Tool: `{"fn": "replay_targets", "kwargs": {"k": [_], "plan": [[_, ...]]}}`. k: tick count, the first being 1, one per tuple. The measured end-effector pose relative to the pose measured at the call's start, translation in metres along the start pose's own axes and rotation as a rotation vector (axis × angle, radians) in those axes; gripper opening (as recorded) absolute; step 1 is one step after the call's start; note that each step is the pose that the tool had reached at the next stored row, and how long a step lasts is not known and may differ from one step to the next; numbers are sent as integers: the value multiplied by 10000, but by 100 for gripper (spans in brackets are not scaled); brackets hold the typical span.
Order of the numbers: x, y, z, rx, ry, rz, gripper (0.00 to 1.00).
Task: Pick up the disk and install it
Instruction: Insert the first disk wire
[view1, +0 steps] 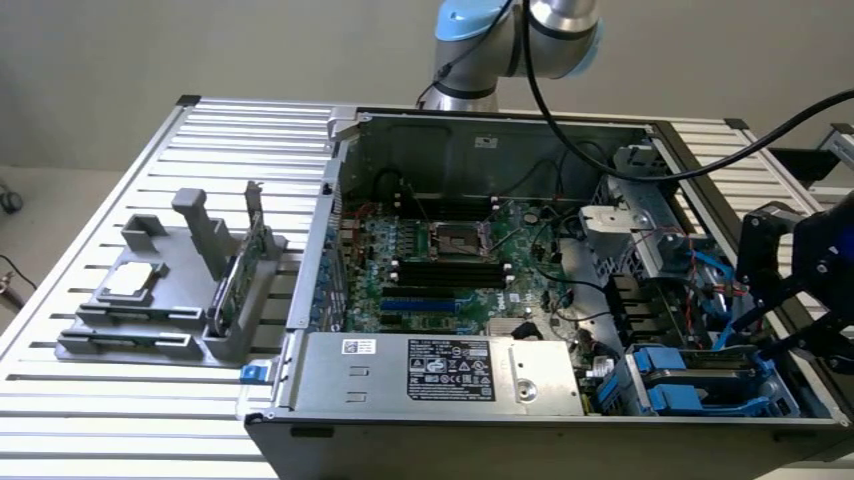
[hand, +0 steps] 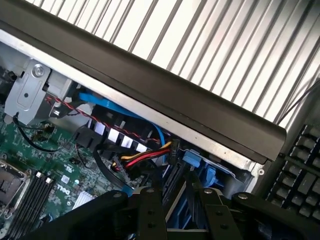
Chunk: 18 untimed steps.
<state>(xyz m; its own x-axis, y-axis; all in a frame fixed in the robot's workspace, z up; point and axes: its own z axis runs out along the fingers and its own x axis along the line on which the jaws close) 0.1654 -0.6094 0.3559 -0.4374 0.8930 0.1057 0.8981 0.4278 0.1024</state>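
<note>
Your gripper (hand: 181, 196) stands spread over the disk (view1: 701, 372) at the computer case's (view1: 467, 450) five o'clock corner. Any skewed move could hook the red-and-yellow power cables (hand: 142, 157) just beside it.

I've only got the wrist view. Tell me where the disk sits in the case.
Observer: The disk lies in the near corner of the case, on the exterior view's right, beside the power supply.
Operator: Now give me the gripper's place.
Observer: The gripper hangs open over that corner, just above the disk.
Operator: List what's outside the case.
Observer: A grey tray on the exterior view's left holds a silver chip and an upright card.
</note>
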Motion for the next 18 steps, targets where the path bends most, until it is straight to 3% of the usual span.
{"fn": "replay_targets", "kwargs": {"k": [1, 2, 4, 6, 12, 18], "plan": [[0, -1, 1, -21, 37, 64, 33], [1, -2, 0, -70, 125, 119, 33], [-1, -5, 0, -193, 376, 172, 33], [-16, -13, 4, -251, 491, 208, 33], [-119, -66, 53, -303, 573, 279, 33], [-130, -74, 102, -377, 725, 302, 33]]}}
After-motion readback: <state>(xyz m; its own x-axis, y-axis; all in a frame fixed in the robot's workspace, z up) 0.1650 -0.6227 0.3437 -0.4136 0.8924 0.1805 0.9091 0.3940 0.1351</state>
